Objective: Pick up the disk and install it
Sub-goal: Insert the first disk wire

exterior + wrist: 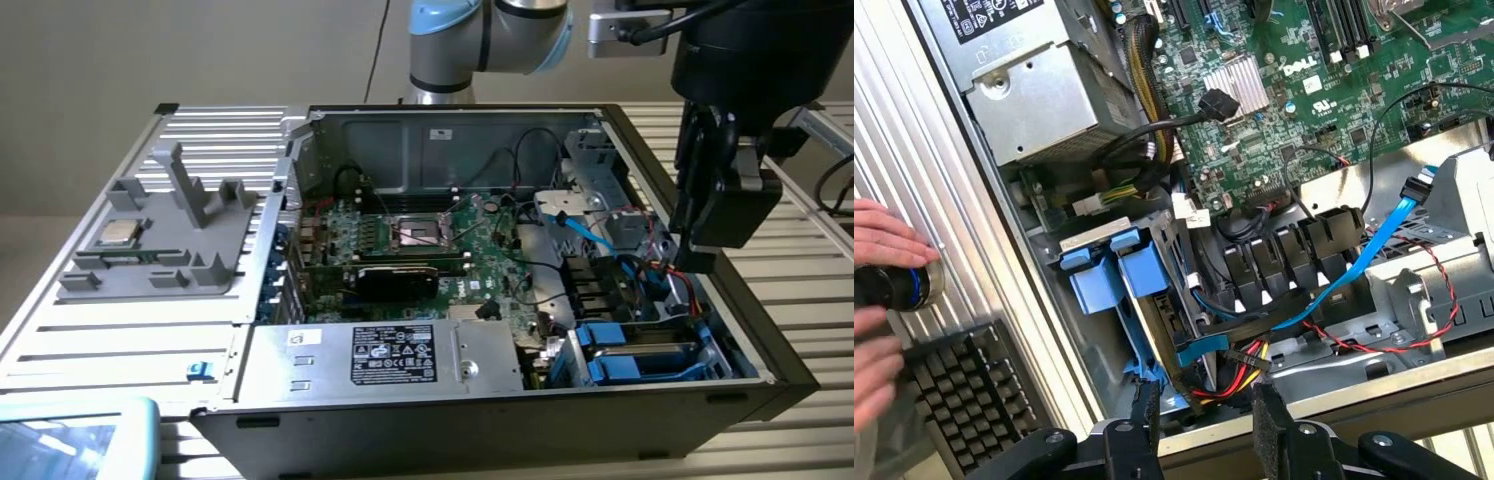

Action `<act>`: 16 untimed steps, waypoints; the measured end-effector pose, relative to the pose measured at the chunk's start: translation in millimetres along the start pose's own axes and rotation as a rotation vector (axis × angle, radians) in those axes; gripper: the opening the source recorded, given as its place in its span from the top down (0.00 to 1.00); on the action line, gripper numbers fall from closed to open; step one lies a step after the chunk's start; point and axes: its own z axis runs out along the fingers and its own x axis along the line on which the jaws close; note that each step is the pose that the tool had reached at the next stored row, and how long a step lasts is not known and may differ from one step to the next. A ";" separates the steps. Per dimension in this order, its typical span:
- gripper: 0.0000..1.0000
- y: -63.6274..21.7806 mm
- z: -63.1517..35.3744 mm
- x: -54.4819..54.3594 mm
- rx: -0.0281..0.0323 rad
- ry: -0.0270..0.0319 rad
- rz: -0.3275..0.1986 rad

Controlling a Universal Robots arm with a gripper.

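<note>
An open computer case (pixel 747 330) is seen lying on a slatted metal surface (pixel 120 340). The disk (pixel 1147 305) is seated on edge in the drive bay, in the case corner next to the power supply (pixel 1044 95). The tabs of its blue frame stand at the bay's mouth. In the exterior view the same disk (pixel 651 352) is found at the near corner of the case on that view's right.

The gripper (pixel 1209 395) is held over the case's side wall, near the drive bay. Its jaws are spread apart and nothing is pinched between them. No contact with the disk is seen.

A blue data cable (pixel 1374 250) is draped from the metal cage toward the bay, and a bundle of red, yellow and black wires (pixel 1239 365) lies beside the disk's lower end. The motherboard (pixel 1304 70) fills the middle of the case.

On the surface outside the case, a person's hand (pixel 884 240) is rested beside a black knob with a blue ring (pixel 894 285), close to a keyboard (pixel 964 385). At the surface's far edge from the bay, a grey fixture (pixel 160 240) is set, with a small silver chip (pixel 120 232) laid in it.
</note>
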 end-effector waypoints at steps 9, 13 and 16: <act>0.50 -6.0 2.6 15.8 -0.0033 -0.0080 0.001; 0.50 -7.7 4.0 25.3 -0.0039 -0.0127 -0.006; 0.50 -7.3 4.7 29.7 -0.0043 -0.0181 -0.017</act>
